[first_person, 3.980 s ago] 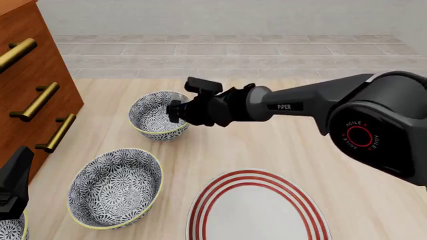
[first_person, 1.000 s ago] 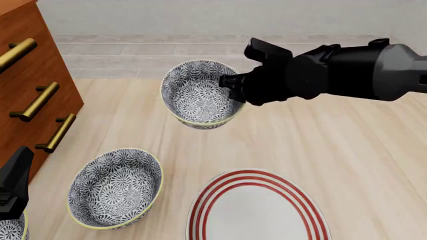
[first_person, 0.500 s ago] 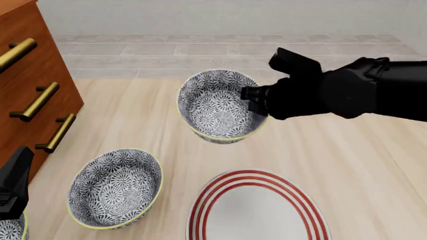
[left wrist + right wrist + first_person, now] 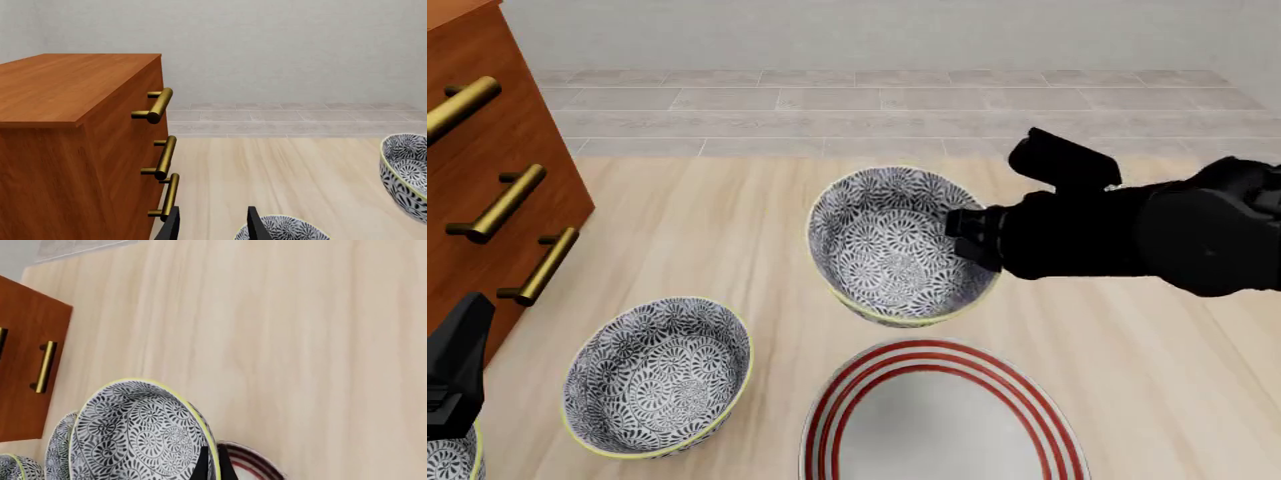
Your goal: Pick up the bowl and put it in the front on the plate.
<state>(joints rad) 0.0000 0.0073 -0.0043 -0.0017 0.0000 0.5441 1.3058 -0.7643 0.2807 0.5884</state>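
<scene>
- Bowl hangs clear of the table, tilted with its opening facing the camera, just at 12 o'clock of the plate; the right hand pinches its rim at the 3 o'clock side, 1 finger inside and 1 outside.
- Risk: a rim pinch on a tilted bowl may let it swing or slip, so it could drop short and strike the plate's red-ringed edge.
- Risk: released while tilted, it could roll off the plate instead of settling flat.
- Second patterned bowl sits on the table at 9 o'clock of the plate, near but apart; a low sideways sweep could clip it.
- Third bowl's rim shows at the lower left corner beside the left hand, whose fingers stand spread and hold nothing.
- Wooden drawer chest with brass handles stands far left, out of the path.
</scene>
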